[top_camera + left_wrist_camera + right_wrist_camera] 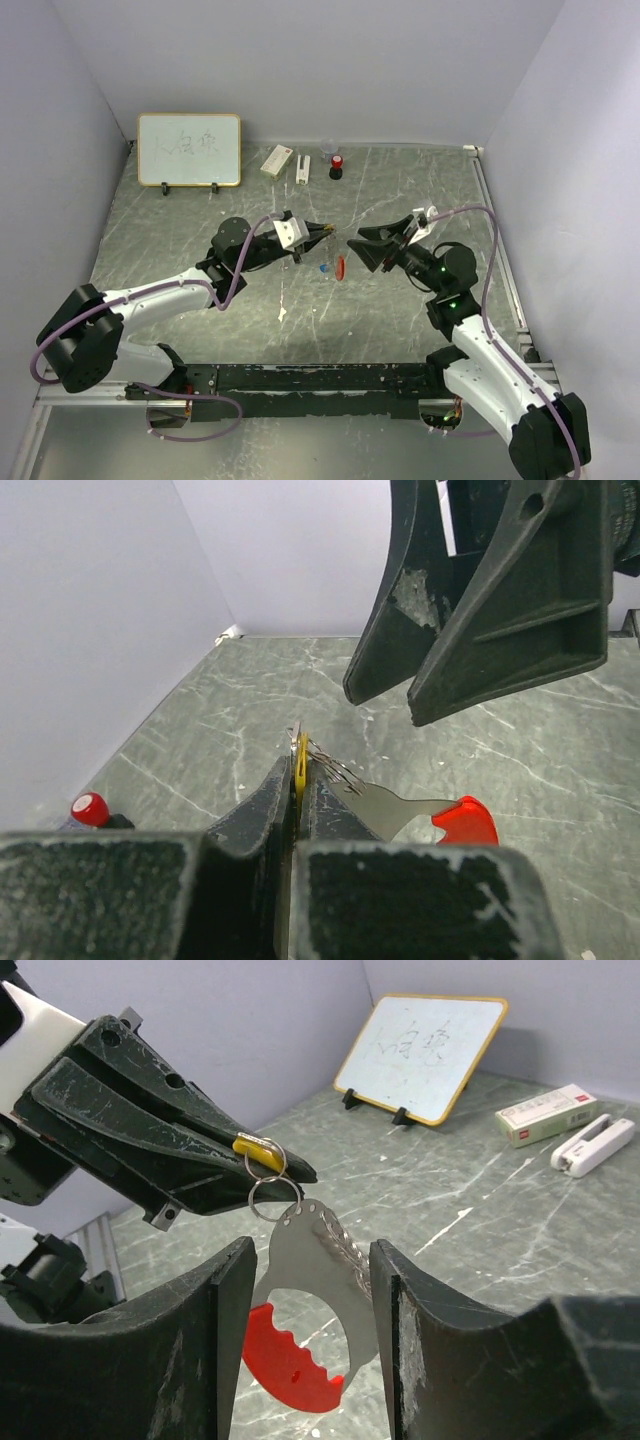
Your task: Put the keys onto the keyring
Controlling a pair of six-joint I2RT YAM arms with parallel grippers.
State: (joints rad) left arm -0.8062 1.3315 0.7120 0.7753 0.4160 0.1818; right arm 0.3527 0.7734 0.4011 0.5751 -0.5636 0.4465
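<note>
Only the top view shows the blue key (323,268).

yellow key (258,1146), red tag (290,1360), grey veined table (400,320)

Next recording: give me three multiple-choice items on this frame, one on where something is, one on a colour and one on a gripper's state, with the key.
1. Where is the blue key?
A. in the left gripper
B. lying on the table
C. threaded on the keyring

2. What colour is the keyring's tag?
A. green
B. white
C. red

3. What state is the left gripper in?
A. open and empty
B. shut on the gold key
C. shut on the tag

Key:
1 C, the top view shows it hanging from the keyring.
2 C, both wrist views show a red tag.
3 B, its fingers pinch the gold key's head, with the keyring hanging beneath.
</note>
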